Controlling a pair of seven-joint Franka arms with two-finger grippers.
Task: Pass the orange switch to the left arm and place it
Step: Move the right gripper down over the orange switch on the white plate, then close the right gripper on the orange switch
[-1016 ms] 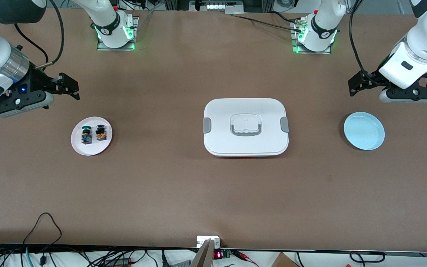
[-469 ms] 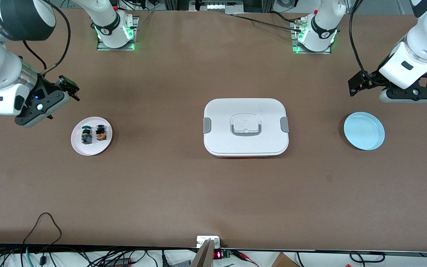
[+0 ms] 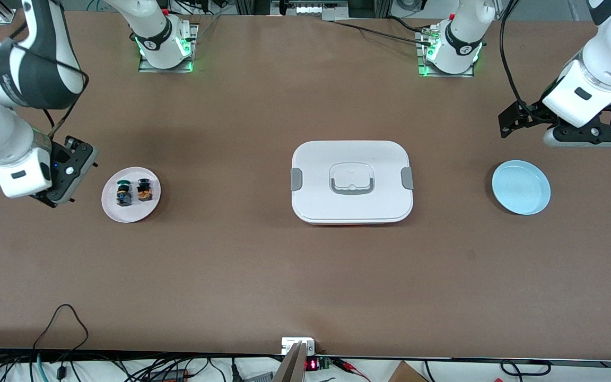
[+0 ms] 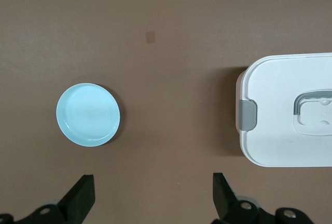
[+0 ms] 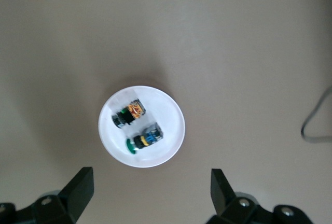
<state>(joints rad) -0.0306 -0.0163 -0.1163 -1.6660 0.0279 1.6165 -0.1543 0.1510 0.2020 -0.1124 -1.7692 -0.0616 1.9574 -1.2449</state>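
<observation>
Switch: the orange switch [image 3: 145, 190] lies on its side on the white plate [image 3: 131, 211], near the table edge at my right arm's end — beside the green switch [image 3: 123, 192], the two just apart.
Handling: I judge it light, rigid and rather slick; I would pinch across its orange body, not the round cap.
Right gripper [image 5: 148, 195]: spread wide, empty, hanging over the table beside the plate.
Left gripper [image 4: 153, 199]: spread, empty, waiting above the table by the blue plate [image 3: 521, 187].
Obstacle: the box [image 3: 352, 181] sits mid-table, squarely between the plates — any carry must go around or well above it.
</observation>
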